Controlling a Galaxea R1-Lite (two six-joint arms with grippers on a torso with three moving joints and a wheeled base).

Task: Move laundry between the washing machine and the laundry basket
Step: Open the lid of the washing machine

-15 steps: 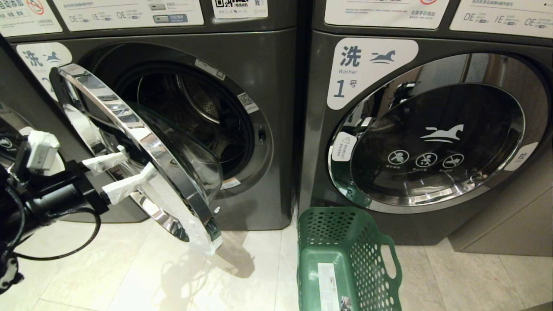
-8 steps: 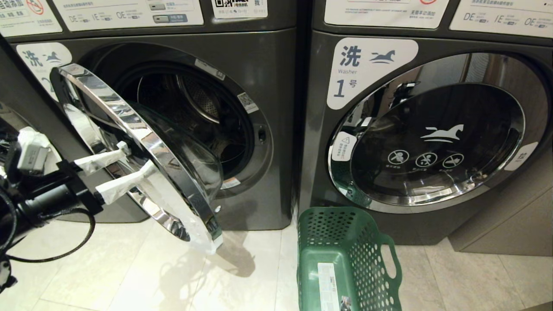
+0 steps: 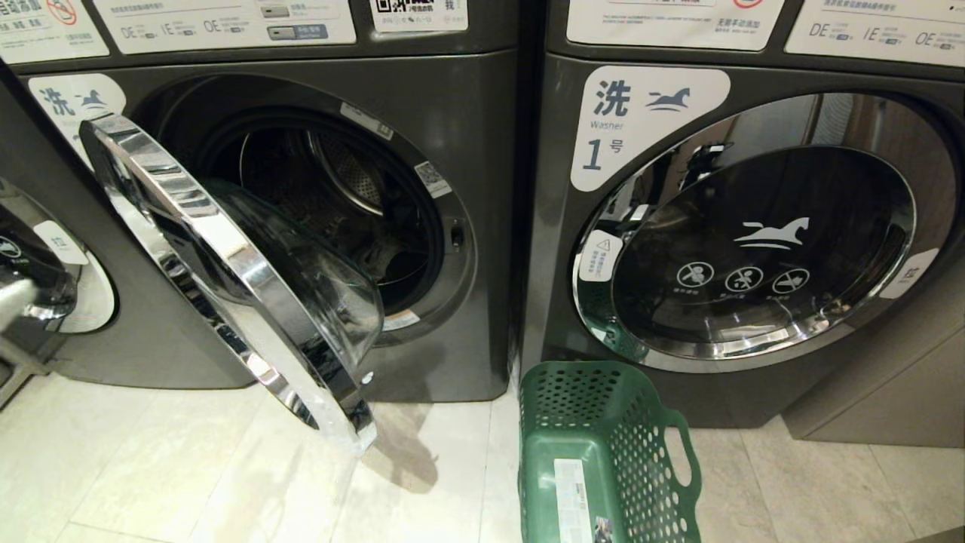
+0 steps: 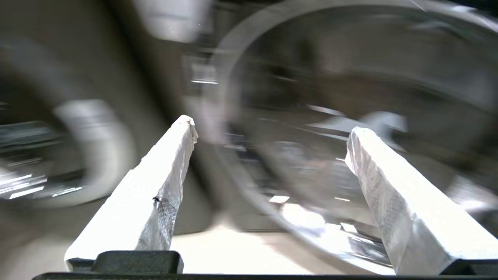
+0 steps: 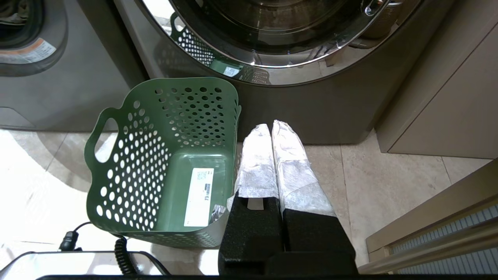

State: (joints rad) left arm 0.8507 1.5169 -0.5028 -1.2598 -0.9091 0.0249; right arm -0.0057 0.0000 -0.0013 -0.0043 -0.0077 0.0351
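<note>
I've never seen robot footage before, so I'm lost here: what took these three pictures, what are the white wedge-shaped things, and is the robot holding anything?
All three come from cameras on one two-armed robot. The head camera looks down at a row of washers. The washer in the middle has its door swung open; I cannot make out laundry in the drum. The one marked 1 is shut. A green basket stands on the tiled floor before them.

The other two pictures are taken from the wrists, behind the fingers. The white wedges are those fingers, wrapped in white covering. The left gripper is open and empty, near the chrome door; that picture is blurred. The right gripper is shut on nothing, beside the basket, which is empty apart from its sticker.
</note>
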